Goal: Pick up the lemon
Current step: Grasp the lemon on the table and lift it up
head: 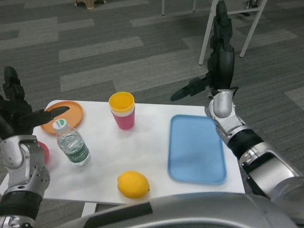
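Observation:
The yellow lemon lies on the white table near its front edge, left of the blue tray. My left hand is raised at the far left, fingers spread and holding nothing, well away from the lemon. My right hand is lifted high above the table's back right, fingers stretched upward and thumb out to the left, also holding nothing.
A blue tray lies at the right. A yellow cup stacked in a pink cup stands at the back middle. A water bottle stands at the left, an orange plate behind it, a red object by the left edge.

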